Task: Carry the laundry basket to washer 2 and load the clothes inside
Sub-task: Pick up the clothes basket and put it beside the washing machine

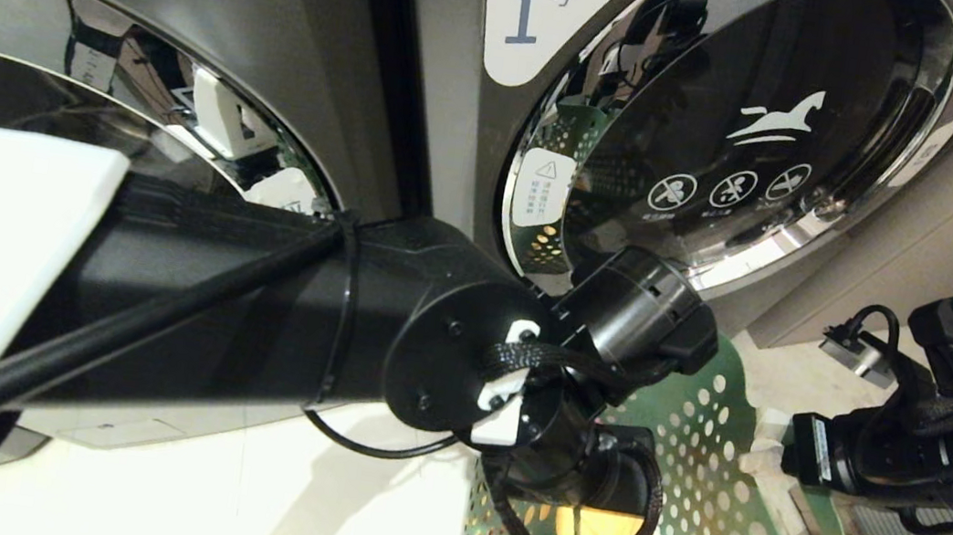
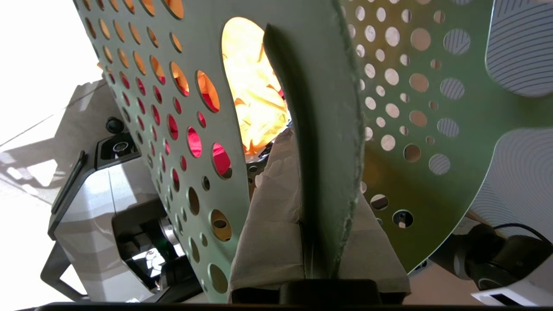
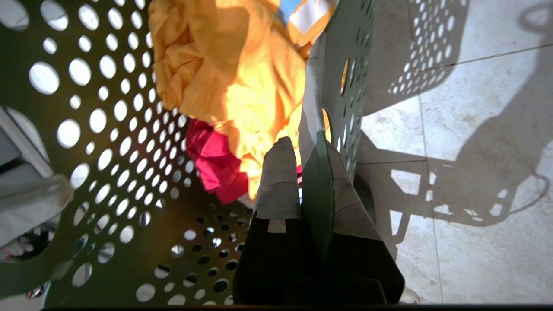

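Tiled floor [image 3: 475, 108]; laundry basket [image 3: 108, 129] holds clothes [image 3: 242, 86].

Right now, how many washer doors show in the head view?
2: the washer labelled 1 at upper right, above the laundry basket, and an unlabelled washer at upper left, partly behind the left arm. Others may lie out of frame.

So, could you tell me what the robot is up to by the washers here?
It is carrying the dark green perforated plastic laundry basket with both arms. The left tool is clamped on the rim at one side and the right tool on the rim at the other. A yellow-orange garment and a red-pink one lie inside. The dark grey front-load washer labelled "1" is straight ahead, door closed; nothing is loaded yet.
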Robot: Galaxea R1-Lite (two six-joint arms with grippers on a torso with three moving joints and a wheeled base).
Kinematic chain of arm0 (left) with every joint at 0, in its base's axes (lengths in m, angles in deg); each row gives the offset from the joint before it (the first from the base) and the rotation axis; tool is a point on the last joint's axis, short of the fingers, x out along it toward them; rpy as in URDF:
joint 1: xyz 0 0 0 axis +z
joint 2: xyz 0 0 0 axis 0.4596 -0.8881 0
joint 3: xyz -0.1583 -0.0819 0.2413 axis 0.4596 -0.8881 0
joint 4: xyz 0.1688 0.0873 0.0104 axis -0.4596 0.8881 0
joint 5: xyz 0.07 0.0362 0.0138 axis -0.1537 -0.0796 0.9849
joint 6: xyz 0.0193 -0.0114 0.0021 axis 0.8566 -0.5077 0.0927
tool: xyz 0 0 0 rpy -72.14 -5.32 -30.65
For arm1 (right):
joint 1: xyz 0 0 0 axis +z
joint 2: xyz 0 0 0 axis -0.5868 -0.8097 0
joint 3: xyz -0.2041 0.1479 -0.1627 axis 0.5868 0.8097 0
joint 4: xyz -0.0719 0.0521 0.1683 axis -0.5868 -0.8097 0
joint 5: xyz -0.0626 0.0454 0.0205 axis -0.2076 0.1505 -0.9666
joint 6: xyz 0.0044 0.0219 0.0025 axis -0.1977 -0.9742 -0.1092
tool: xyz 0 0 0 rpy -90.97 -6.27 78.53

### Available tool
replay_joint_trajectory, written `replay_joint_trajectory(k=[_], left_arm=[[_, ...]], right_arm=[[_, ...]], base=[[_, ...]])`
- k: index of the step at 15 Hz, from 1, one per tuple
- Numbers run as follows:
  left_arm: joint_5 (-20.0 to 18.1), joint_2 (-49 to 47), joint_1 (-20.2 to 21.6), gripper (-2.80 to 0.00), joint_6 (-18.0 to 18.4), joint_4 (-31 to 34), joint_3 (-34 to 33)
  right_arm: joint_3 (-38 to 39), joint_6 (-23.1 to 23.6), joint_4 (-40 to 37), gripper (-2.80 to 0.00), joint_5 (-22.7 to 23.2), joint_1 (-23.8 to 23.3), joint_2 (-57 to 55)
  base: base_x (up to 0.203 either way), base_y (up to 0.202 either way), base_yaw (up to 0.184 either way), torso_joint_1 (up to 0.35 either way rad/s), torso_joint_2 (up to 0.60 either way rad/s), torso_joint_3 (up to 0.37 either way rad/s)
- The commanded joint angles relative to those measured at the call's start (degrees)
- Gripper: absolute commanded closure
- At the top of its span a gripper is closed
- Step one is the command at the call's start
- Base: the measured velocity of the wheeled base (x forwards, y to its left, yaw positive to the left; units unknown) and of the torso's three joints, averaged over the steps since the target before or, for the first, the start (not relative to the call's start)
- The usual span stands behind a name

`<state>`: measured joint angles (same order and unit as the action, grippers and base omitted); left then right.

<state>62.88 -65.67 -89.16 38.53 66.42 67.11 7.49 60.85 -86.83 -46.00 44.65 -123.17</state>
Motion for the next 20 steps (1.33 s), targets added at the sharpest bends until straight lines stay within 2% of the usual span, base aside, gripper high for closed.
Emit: replay_joint_trajectory(k=[1, 7, 12, 17, 20], left_arm=[[0.11, -0.14, 0.35, 0.00, 0.38, 0.86, 0.39], [0.15, -0.81, 1.50, 0.00, 1.01, 2.99, 4.93], [0.28, -0.93, 1.85, 0.00, 2.04, 2.89, 5.14], [0.28, -1.32, 1.85, 0.00, 3.07, 3.04, 9.72], [0.28, -0.86, 1.85, 0.00, 5.30, 2.89, 9.98]], right_arm=[[-1.10, 0.00, -0.14, 0.00, 0.17, -0.71, -0.99], [-5.42, -0.08, -0.23, 0.00, 0.19, -2.42, -3.06], [-8.20, -0.26, -0.23, 0.00, 0.27, -2.66, -4.82], [-12.91, -0.09, -0.56, 0.00, 0.11, -2.94, -7.19], [-16.36, 0.05, -2.51, 0.00, 0.14, -4.12, -8.07]], base=[[0.000, 0.000, 0.000, 0.002, 0.01, -0.193], [0.000, 0.000, 0.000, 0.002, 0.00, -0.197], [0.000, 0.000, 0.000, 0.003, 0.00, -0.180], [0.000, 0.000, 0.000, 0.001, 0.00, -0.018], [0.000, 0.000, 0.000, 0.000, 0.00, 0.000]])
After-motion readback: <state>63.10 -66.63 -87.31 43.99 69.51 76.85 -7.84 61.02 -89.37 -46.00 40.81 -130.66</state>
